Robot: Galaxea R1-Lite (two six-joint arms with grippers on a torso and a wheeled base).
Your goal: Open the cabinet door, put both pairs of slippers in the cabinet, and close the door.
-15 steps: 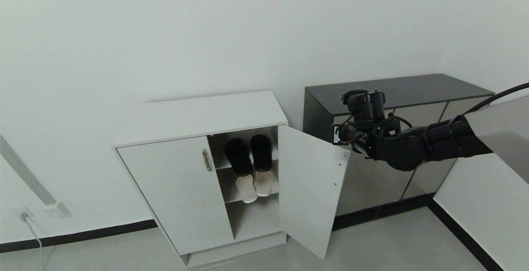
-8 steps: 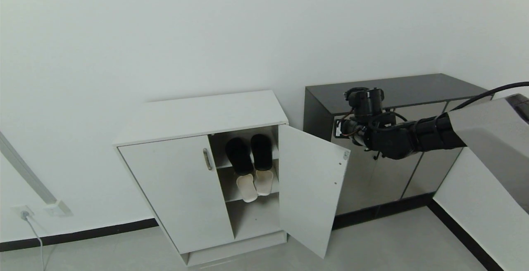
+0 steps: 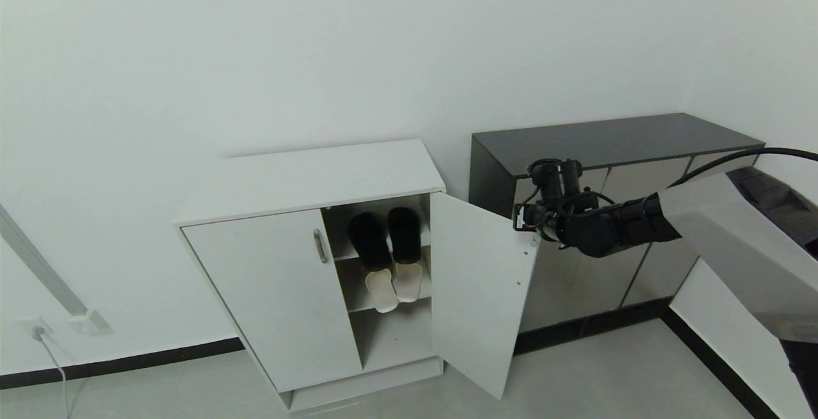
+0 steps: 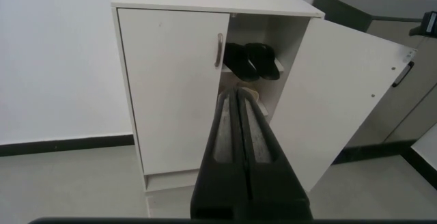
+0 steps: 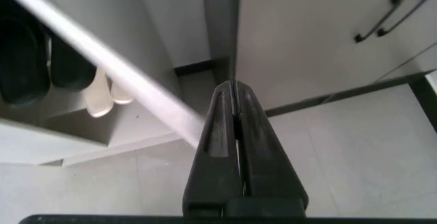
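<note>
The white cabinet [image 3: 307, 182] stands against the wall, its left door closed and its right door [image 3: 476, 291] swung open toward me. Black slippers [image 3: 386, 237] lie on the upper shelf and cream slippers [image 3: 393, 285] on the shelf below. My right gripper [image 3: 520, 218] is at the open door's top outer corner, on its outer face. In the right wrist view that gripper [image 5: 235, 86] is shut, its tips at the door's edge [image 5: 130, 74]. My left gripper [image 4: 237, 94] is shut on nothing, held back from the cabinet and aimed at the shelves [image 4: 252, 60].
A dark grey sideboard [image 3: 613, 144] with bar handles [image 5: 396, 12] stands right of the cabinet, close behind the open door. A wall socket with a cable [image 3: 35, 329] is low at the left. Bare floor [image 3: 575, 380] lies before both.
My right arm has come down and a little left, from above the door's corner to level with it. The door and slippers stand as before.
</note>
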